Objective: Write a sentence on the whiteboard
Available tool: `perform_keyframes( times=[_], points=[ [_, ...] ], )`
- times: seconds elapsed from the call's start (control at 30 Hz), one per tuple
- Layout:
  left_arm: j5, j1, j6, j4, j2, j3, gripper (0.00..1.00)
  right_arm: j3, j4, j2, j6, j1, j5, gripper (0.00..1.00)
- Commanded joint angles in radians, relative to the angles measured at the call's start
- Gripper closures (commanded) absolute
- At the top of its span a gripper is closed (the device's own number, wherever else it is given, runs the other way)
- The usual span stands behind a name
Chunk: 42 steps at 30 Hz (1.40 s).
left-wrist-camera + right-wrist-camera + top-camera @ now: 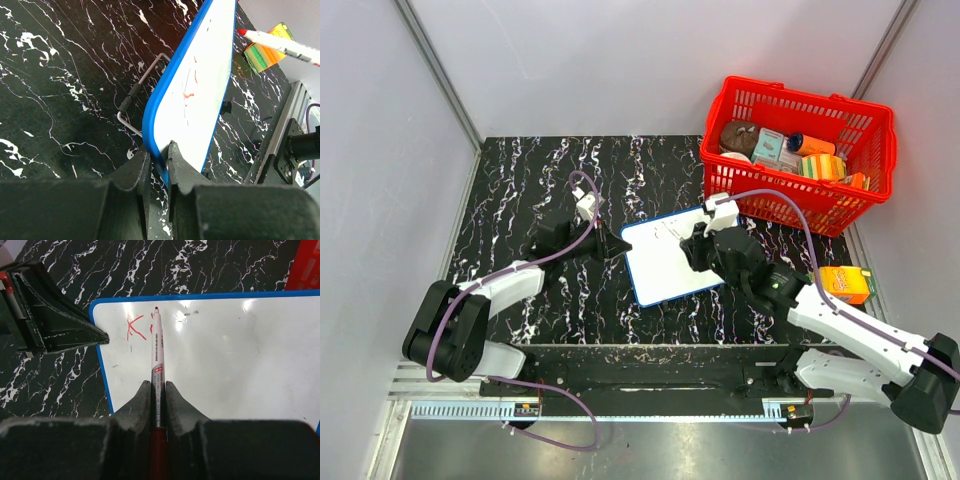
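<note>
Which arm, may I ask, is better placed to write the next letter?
Right: the right gripper holds the red marker, tip beside the red K; left gripper clamps the whiteboard edge.

A whiteboard [665,270] with a blue frame is held up above the black marbled table [520,180], turned a little so its long sides slope up to the right. The left gripper [620,246] reaches in from the left, its tip meeting the board's left edge. The right gripper [696,250] hangs over the board's right half (its fingertips are hidden under the wrist). A red K can be read on the board. Just beyond the board's far right corner stands a red basket [790,205] full of packets and bottles. An orange carton [846,284] sits near the right arm.
</note>
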Motion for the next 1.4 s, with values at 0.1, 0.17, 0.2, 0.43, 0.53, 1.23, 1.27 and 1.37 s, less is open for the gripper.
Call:
perform_keyframes(
  times=[0.1,0.17,0.2,0.43,0.53,1.23,1.27,1.37],
  points=[
    [-0.142,0.007,0.153,-0.002,0.014,0.017,1.00,0.014,0.011,0.044,-0.014,-0.004,0.010,1.00],
    [-0.140,0.007,0.153,-0.002,0.016,0.017,1.00,0.012,0.017,0.052,-0.015,-0.004,0.005,1.00],
    [-0.142,0.007,0.153,-0.002,0.014,0.017,1.00,0.012,0.019,0.055,-0.015,-0.002,-0.001,1.00],
    [-0.142,0.007,0.153,-0.002,0.014,0.016,1.00,0.014,0.020,0.078,-0.015,-0.004,-0.018,1.00],
    [-0.142,0.007,0.153,-0.002,0.014,0.019,1.00,0.008,0.020,0.087,-0.011,-0.004,-0.023,1.00],
    [-0.140,0.006,0.153,-0.002,0.014,0.019,1.00,-0.046,-0.004,0.073,0.018,-0.004,-0.050,1.00],
    [-0.140,0.006,0.153,-0.004,0.014,0.019,1.00,-0.048,-0.004,0.070,0.020,-0.004,-0.056,1.00],
    [-0.143,0.004,0.155,-0.004,0.013,0.019,1.00,-0.054,-0.009,0.067,0.023,-0.004,-0.064,1.00]
  ],
)
